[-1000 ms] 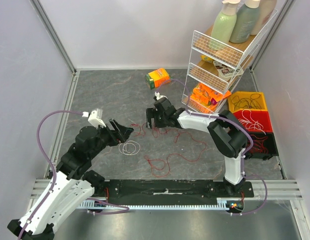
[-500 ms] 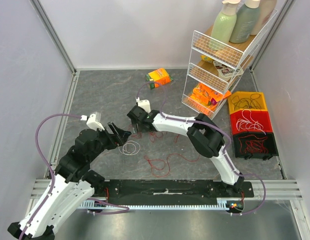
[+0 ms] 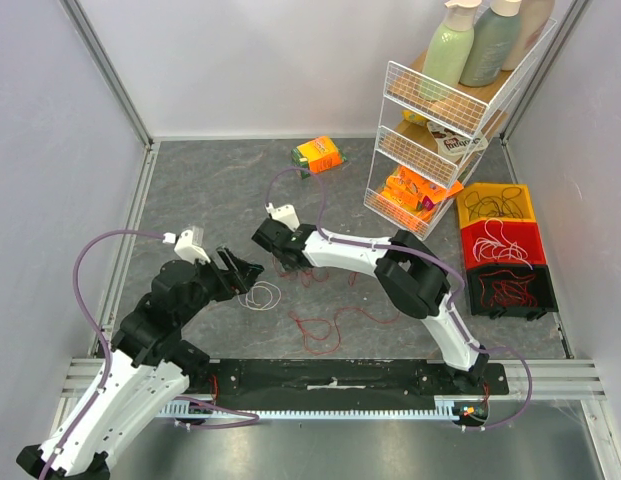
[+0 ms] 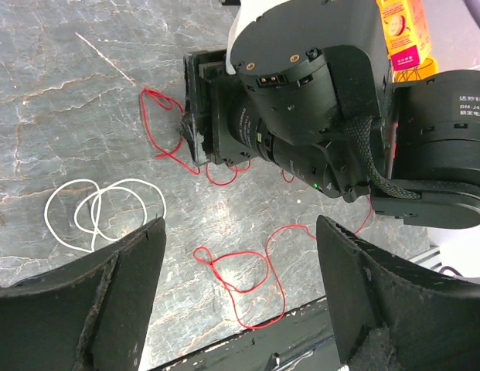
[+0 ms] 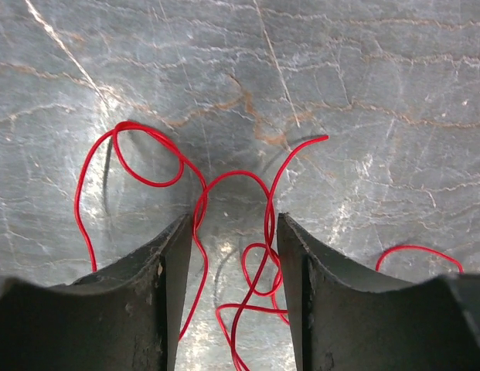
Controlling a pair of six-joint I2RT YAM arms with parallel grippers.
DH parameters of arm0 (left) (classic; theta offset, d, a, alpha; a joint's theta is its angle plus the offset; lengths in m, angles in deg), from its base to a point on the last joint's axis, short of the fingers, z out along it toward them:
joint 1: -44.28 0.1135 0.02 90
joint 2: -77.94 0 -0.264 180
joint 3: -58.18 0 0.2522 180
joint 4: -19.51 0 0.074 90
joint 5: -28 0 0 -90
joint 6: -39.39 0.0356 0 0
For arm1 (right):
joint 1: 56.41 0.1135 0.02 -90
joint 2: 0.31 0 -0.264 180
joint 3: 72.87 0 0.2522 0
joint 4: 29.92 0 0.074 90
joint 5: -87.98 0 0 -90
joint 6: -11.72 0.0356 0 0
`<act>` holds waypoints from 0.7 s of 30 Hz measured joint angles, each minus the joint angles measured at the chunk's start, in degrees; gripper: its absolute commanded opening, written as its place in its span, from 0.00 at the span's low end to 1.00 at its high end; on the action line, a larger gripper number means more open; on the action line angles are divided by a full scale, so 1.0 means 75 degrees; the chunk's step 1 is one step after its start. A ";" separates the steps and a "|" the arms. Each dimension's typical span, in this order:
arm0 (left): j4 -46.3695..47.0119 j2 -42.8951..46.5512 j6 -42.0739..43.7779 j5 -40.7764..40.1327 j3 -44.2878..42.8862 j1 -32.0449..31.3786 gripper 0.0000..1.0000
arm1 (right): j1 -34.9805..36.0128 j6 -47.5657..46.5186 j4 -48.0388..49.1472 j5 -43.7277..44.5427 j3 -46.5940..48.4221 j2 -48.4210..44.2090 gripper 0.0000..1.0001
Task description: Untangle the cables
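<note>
Two robot arms reach over a grey marbled table, seen from above. At the back right stands a white wire rack holding bottles and snack packets. Beside it are three bins, yellow, red and black, each with coiled wire inside. A small orange carton lies near the back wall.

The cables to untangle lie loose on the middle of the table. A red tangle sits under and just beside the right gripper. A second red cable sprawls nearer the arm bases. A small white cable lies coiled in two or three loops on the left.

The right gripper is down at the table, its jaws a modest gap apart with several red strands crossing between them; nothing looks pinched yet. The left gripper hangs above the white coil with its jaws spread wide, holding nothing.

These wires look very light, thin and floppy with some springiness, so they would likely slide or drag their neighbours along when pulled. A sensible hold seems to be a single strand or free end, away from the crossings.
</note>
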 measured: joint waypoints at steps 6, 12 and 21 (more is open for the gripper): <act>-0.0003 0.0122 -0.0035 0.0006 0.0020 0.0000 0.83 | -0.0119 -0.0210 0.0085 -0.0192 -0.0539 -0.0373 0.61; -0.0029 0.0169 -0.0041 0.0009 0.0052 0.0000 0.83 | -0.0434 -0.0286 0.1198 -0.0985 -0.1932 -0.1172 0.19; -0.0029 0.0233 -0.0047 0.0009 0.0052 0.0000 0.83 | -0.0516 -0.0714 0.1568 -0.0764 -0.3471 -0.2993 0.00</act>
